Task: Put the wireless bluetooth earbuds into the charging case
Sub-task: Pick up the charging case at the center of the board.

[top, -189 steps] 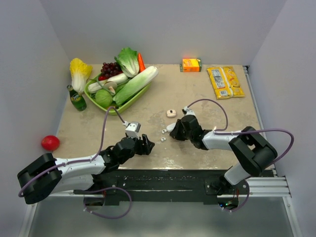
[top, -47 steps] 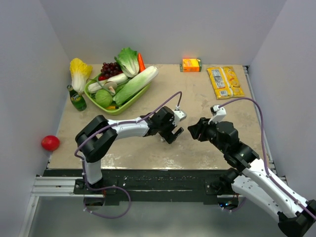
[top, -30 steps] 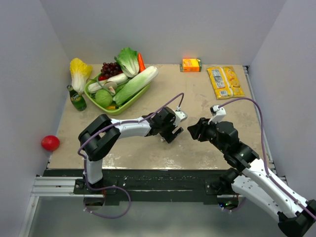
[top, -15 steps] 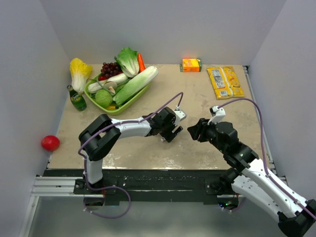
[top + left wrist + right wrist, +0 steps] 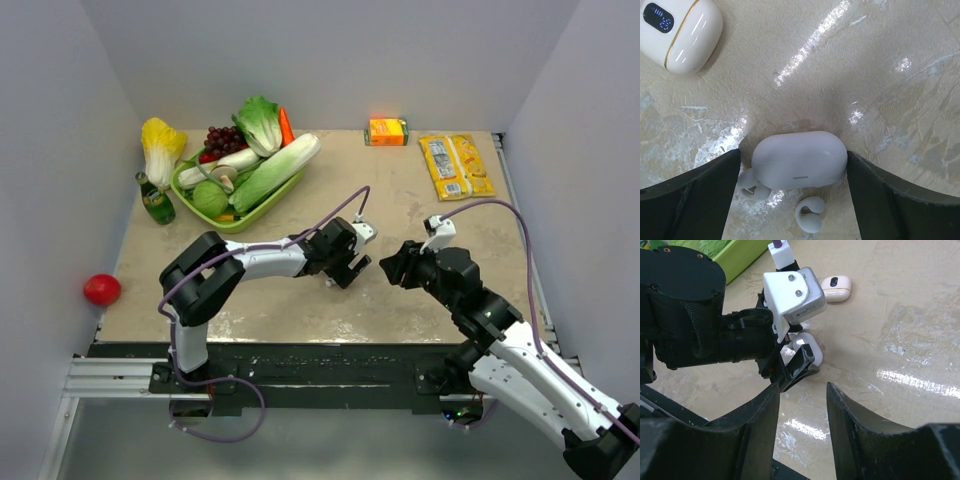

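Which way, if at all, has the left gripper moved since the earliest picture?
Yes. The left gripper has moved up and right in the top view, ending closer to the orange carton.

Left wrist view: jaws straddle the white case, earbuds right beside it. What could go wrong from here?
1. Closing the left gripper on the white case may pinch or flick the earbud tucked against one finger.
2. The case lid looks shut, so nothing can go in yet.
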Motion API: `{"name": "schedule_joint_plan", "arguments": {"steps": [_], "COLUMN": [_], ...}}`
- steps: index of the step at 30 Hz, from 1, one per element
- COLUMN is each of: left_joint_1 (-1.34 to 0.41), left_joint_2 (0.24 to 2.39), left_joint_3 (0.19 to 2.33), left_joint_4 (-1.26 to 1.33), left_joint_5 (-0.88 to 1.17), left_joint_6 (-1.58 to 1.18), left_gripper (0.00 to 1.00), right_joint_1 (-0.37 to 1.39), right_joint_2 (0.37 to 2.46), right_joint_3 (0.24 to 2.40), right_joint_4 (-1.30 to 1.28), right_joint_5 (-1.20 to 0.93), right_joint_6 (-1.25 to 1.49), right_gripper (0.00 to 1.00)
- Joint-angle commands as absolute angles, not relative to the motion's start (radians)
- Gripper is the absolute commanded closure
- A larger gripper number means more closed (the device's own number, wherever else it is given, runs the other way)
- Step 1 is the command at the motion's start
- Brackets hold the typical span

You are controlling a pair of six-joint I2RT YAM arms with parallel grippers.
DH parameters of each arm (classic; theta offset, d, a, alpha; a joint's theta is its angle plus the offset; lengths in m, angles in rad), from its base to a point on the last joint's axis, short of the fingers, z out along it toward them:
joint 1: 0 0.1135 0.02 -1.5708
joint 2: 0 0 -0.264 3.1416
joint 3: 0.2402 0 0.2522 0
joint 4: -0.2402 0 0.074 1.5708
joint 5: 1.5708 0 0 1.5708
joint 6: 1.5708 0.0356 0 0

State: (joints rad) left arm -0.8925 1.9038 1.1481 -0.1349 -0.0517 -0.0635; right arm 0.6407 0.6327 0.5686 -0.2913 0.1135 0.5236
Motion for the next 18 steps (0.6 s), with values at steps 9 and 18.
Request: {"name": "schedule_joint_plan", "arguments": {"steps": [9,18], "left_joint_1": [-0.914,-0.922], "left_joint_2": [1.925,1.913], "left_joint_3": [1.144,1.121], "left_joint_4": [-0.255,-0.259], "left_joint_5": [-0.12,-0.124], "left_joint_6": [-0.08,-0.087], "left_gripper": [0.23,0.53], "right_joint_1": [0.64,0.64], "right_joint_2": [0.624,0.62], "right_joint_3": [0.568,0.565], "right_joint_4": [-0.262,-0.265], "right_joint_5": [0.124,0.124], "right_joint_6": [0.523,0.525], "right_gripper": [0.54,0.54]}}
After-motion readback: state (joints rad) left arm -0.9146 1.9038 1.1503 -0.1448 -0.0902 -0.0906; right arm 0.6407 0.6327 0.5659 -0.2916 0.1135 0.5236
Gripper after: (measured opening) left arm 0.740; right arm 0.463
